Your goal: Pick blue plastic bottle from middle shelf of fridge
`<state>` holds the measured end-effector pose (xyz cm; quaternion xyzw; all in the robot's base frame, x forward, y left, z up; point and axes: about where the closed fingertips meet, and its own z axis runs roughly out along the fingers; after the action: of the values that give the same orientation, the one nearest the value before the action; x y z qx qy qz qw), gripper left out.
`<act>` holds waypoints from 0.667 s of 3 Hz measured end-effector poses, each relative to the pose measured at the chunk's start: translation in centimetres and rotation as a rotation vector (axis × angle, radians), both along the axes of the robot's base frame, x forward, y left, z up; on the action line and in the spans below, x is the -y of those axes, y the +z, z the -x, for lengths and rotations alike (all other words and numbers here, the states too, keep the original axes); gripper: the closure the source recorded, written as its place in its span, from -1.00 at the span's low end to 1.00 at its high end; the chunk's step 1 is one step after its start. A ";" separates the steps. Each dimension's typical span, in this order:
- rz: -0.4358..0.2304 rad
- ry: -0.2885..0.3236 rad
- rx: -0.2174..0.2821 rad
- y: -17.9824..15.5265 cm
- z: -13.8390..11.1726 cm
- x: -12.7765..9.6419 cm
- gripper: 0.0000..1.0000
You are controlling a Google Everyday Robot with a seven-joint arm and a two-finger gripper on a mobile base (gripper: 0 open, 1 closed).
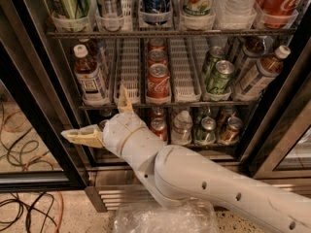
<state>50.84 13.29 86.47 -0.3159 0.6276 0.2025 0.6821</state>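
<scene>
The blue plastic bottle [89, 79], with brown drink, a white cap and a white label with dark print, stands upright at the left end of the middle shelf [130, 69] of the fridge [104, 193]. My gripper [103, 118] is just below and in front of that shelf's left part, under the bottle. It is open and empty. One tan finger [81, 136] points left and the other [124, 100] points up at the shelf's front rail. Two similar bottles [261, 74] lean at the shelf's right end.
Red Coca-Cola cans [158, 80] fill the middle lane and green cans [218, 75] stand to their right. The lower shelf holds more cans [206, 129]. The open black door frame [34, 106] is at left. Cables [24, 208] lie on the floor and a clear plastic bag [165, 217] lies below.
</scene>
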 end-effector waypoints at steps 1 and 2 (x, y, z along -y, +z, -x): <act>-0.036 -0.004 0.013 -1.1 -0.4 0.3 -1.00; -0.074 0.005 0.053 -1.5 -1.6 0.9 -1.00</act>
<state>52.39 12.42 85.02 -0.2974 0.6007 0.2185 0.7092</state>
